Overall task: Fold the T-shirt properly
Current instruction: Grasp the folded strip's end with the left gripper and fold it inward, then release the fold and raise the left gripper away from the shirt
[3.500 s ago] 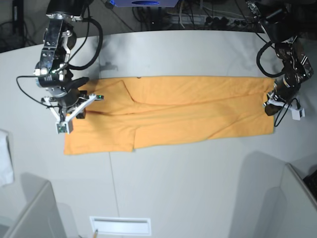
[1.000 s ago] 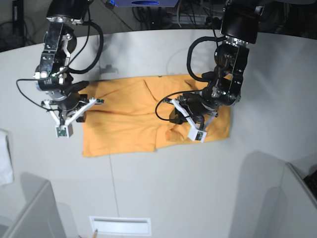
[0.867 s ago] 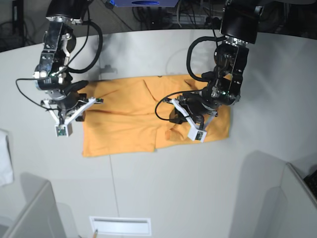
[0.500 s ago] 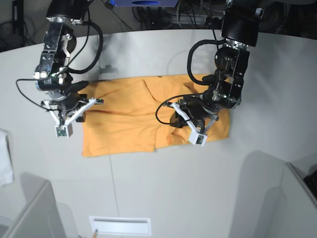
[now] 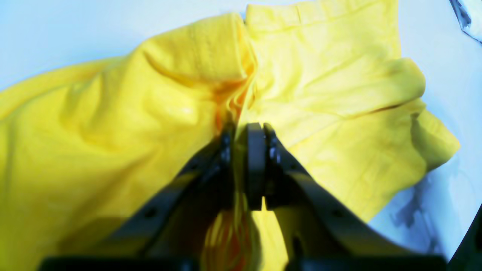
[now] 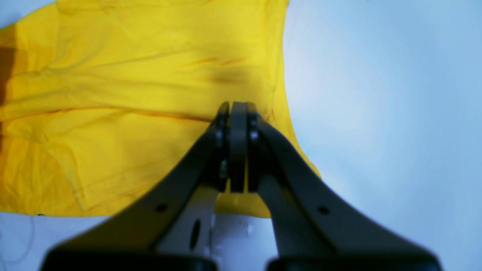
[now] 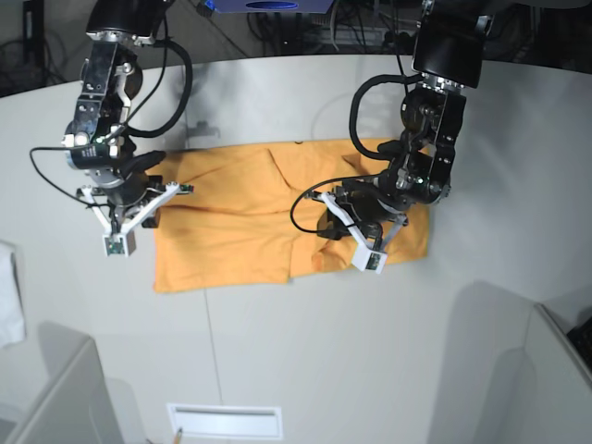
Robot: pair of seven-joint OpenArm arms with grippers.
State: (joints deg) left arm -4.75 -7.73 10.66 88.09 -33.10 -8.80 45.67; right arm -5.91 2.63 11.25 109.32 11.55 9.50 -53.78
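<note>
Big thin T-shirt (image 7: 240, 222) lies half-folded on the table (image 7: 305, 351), soft, light and floppy so best pinched at hems or corners; left gripper (image 5: 244, 130) is clamped on a bunched fold, right gripper (image 6: 233, 113) closed at its edge

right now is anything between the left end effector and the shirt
Nothing visible. The left end effector is already shut on a bunched fold of the T-shirt, so cloth sits directly between its jaws.

Plain yellow-orange T-shirt (image 7: 240, 217) on a pale grey table (image 7: 305, 351), black pincers
</note>
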